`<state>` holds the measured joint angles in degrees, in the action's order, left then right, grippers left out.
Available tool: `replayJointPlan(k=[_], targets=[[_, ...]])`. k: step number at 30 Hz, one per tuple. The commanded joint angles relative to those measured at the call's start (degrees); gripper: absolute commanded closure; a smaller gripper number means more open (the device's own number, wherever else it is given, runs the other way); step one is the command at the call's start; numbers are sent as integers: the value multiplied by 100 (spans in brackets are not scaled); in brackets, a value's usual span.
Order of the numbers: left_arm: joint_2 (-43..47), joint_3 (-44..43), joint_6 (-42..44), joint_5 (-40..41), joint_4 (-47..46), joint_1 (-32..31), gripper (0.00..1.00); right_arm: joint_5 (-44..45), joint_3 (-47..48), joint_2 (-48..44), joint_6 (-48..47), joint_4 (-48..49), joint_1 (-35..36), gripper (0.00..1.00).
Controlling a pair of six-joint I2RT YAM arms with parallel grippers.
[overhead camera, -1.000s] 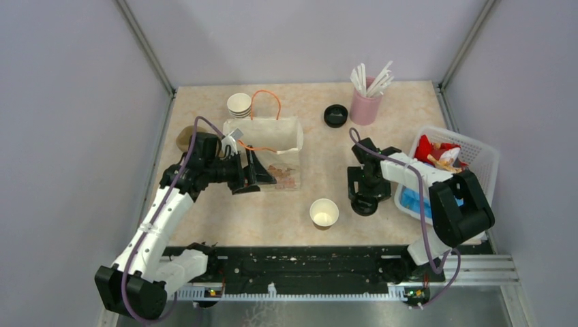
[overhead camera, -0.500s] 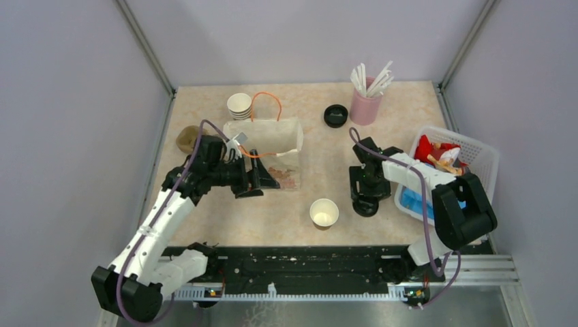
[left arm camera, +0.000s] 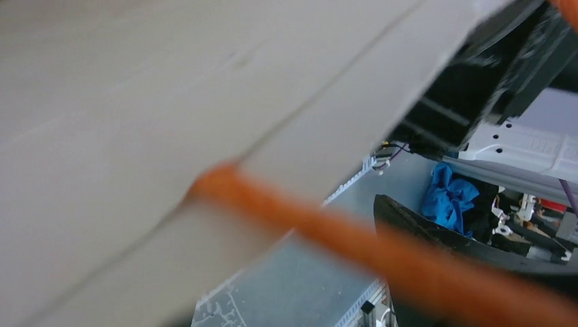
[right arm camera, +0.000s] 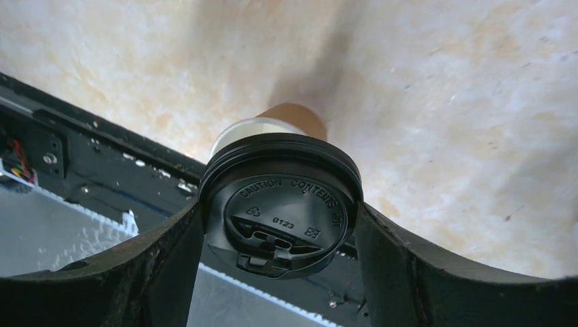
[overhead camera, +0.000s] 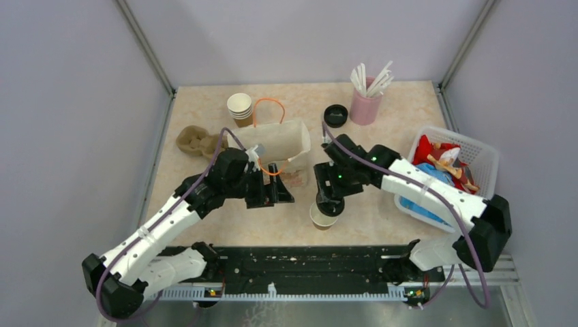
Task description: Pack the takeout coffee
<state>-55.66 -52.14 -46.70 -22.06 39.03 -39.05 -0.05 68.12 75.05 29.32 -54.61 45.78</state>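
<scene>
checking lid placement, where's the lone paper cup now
Top view: the paper cup stands near the table's front edge, about centre, right under the right gripper and the black lid it holds.

Free room is left on the worktop (overhead camera: pixel 303 102) behind the bag (overhead camera: pixel 286 139); the right side is blocked by the basket (overhead camera: pixel 487 158).
</scene>
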Motion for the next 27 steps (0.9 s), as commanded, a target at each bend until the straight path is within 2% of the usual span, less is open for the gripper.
replayJointPlan(k=[1,7,14,23,27], targets=[[326,39,-92,611,-270,-24,8,352,445,628,566,-366,577,30],[747,94,5,788,-364,-24,7,777,546,824,854,-368,954,29],[1223,111,139,906,-253,-24,4,721,601,1047,950,-234,1108,29],[1527,-390,158,1494,1016,-25,3,751,643,1237,988,-239,1169,28],[1462,-628,-57,1431,1602,-24,4,785,670,1293,978,-248,1178,28]])
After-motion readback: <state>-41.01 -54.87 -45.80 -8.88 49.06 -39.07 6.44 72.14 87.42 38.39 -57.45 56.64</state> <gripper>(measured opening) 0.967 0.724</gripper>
